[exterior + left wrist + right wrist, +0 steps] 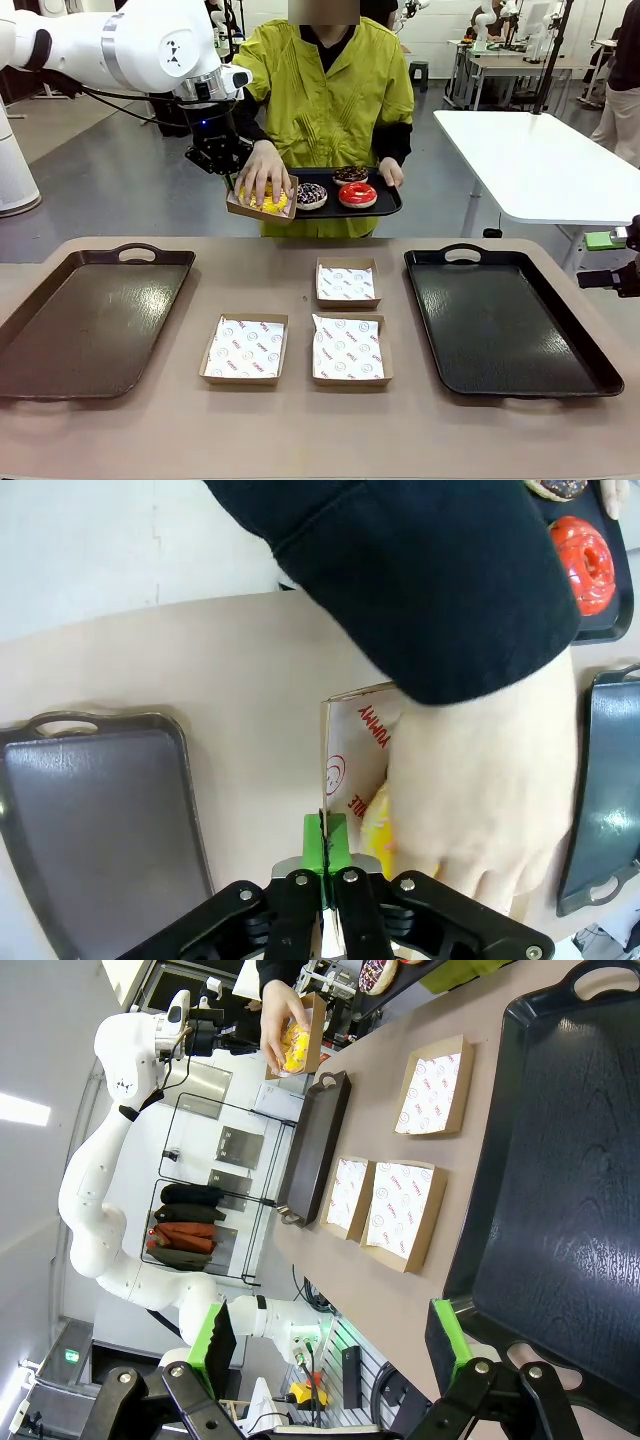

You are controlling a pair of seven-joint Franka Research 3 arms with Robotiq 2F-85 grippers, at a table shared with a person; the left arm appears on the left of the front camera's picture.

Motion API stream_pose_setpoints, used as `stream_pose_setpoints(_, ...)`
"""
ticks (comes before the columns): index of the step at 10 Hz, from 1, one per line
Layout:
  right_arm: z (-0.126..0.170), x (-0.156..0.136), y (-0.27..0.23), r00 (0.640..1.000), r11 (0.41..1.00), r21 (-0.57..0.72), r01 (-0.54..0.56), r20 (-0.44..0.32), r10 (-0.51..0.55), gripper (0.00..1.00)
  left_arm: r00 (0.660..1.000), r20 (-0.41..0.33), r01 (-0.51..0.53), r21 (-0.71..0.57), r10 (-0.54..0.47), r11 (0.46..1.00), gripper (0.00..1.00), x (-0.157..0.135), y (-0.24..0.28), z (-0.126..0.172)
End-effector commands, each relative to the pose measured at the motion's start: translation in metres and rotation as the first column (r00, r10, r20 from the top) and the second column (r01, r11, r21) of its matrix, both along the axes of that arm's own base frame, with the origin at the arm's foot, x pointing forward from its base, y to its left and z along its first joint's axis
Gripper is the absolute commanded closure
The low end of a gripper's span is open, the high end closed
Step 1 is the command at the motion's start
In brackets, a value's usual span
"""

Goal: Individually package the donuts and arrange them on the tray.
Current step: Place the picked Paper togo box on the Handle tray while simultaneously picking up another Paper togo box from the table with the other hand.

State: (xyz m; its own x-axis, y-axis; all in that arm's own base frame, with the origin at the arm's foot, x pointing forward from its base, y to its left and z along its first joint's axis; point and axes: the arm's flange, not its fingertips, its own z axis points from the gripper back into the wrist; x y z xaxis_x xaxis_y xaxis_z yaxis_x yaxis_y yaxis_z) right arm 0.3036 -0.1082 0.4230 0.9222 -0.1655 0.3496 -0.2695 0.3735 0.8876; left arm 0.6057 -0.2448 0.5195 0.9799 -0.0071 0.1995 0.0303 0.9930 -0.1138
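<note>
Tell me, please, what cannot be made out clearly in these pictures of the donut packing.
Yellow donut: front view, mostly covered by the person's hand.
Brown donut: left wrist view, cut off by the top edge.
Print on the box liners: front view, too small to read.

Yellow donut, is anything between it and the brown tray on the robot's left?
No, the person's hand is pressing on the yellow donut in the box the left claw pinches. Nothing visible lies between it and the brown tray.
</note>
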Motion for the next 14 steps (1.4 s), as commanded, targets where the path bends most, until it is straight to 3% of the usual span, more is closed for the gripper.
stream_pose_setpoints(1, 0.0, 0.0, 0.0, 1.0, 1.0, 0.003, -0.003, 0.002, 0.003, 0.0, 1.0, 0.004, 0.002, 0.001, -0.002, 1.0, 0.99, -0.002, 0.003, 0.0)
stream_pose_setpoints(10, 0.0, 0.0, 0.0, 1.0, 1.0, 0.0, 0.0, 0.0, 0.0, 0.0, 1.0, 0.0, 0.0, 0.0, 0.0, 1.0, 0.99, 0.0, 0.0, 0.0)
stream_pose_setpoints(11, 0.025, 0.036, 0.022, 0.999, 0.995, -0.094, 0.025, -0.037, -0.028, 0.0, 1.0, 0.003, 0.015, 0.006, -0.015, 1.0, 0.99, -0.01, 0.023, 0.013)
stream_pose_setpoints(12, 0.049, 0.066, 0.044, 0.992, 0.988, -0.155, -0.024, -0.128, 0.004, 0.0, 1.0, -0.02, 0.025, -0.003, -0.025, 1.0, 0.99, -0.028, 0.048, 0.023)
stream_pose_setpoints(14, 0.091, 0.133, 0.088, 0.988, 0.961, -0.273, 0.05, -0.128, -0.088, 0.0, 1.0, -0.013, 0.016, 0.007, -0.016, 1.0, 0.99, -0.053, 0.094, 0.031)
